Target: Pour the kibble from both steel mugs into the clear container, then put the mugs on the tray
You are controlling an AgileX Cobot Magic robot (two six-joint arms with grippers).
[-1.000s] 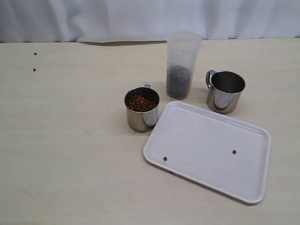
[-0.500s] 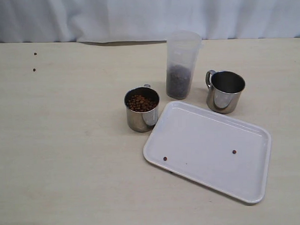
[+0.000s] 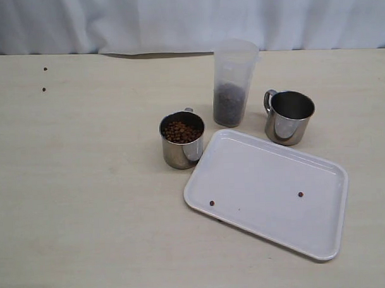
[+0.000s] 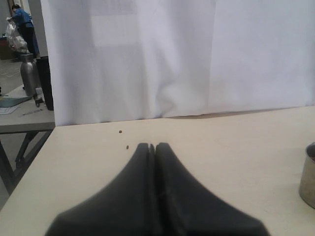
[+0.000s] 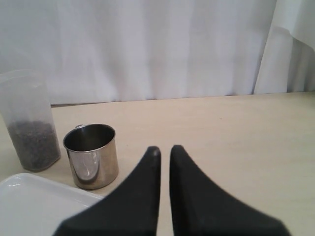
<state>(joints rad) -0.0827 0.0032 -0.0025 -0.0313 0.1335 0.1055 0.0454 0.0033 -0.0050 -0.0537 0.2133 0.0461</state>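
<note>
A steel mug [image 3: 182,140] full of kibble [image 3: 181,132] stands just left of the white tray [image 3: 269,179]. The second steel mug [image 3: 289,118] [image 5: 91,156] stands empty behind the tray's far right side. Between them rises the clear container [image 3: 233,83] [image 5: 30,120], with kibble in its lower part. My left gripper [image 4: 152,145] is shut on nothing, off to the left, with only a mug's edge [image 4: 308,176] in its view. My right gripper [image 5: 165,149] is shut and empty, to the right of the empty mug. Neither arm shows in the exterior view.
Two loose pellets [image 3: 211,203] lie on the tray. Two more pellets [image 3: 44,90] [image 4: 127,147] lie on the table at the far left. A white curtain [image 3: 188,18] runs along the table's back edge. The table [image 3: 87,204] is pale wood.
</note>
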